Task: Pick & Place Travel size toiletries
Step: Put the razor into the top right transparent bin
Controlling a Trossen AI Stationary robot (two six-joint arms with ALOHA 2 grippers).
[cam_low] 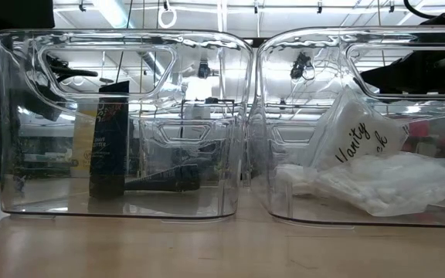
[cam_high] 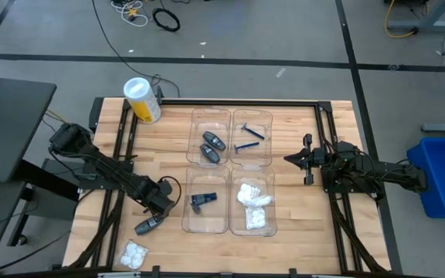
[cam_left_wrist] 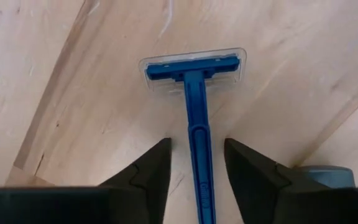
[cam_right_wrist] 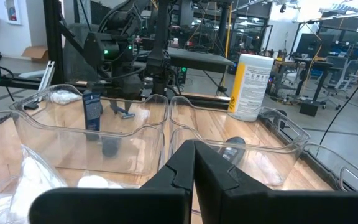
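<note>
A thin blue razor (cam_left_wrist: pixel 197 124) lies flat on the wooden table, its head pointing away from my left gripper (cam_left_wrist: pixel 197 158). That gripper points down over the handle, open, with one finger on either side and a gap on both. In the high view it stands left of the near trays (cam_high: pixel 161 202) and hides the razor. A dark grey tube (cam_high: pixel 147 225) and a white packet (cam_high: pixel 134 253) lie on the table close by. My right gripper (cam_high: pixel 288 158) waits shut and level at the table's right.
Four clear trays (cam_high: pixel 230 116) stand mid-table, holding grey tubes (cam_high: pixel 212 147), two blue razors (cam_high: pixel 249 139), a dark boxed piece (cam_high: pixel 203 199) and white packets (cam_high: pixel 253 205). A yellow-and-white cylinder (cam_high: pixel 143 99) stands at the far left. Black frame rails run along the table's sides.
</note>
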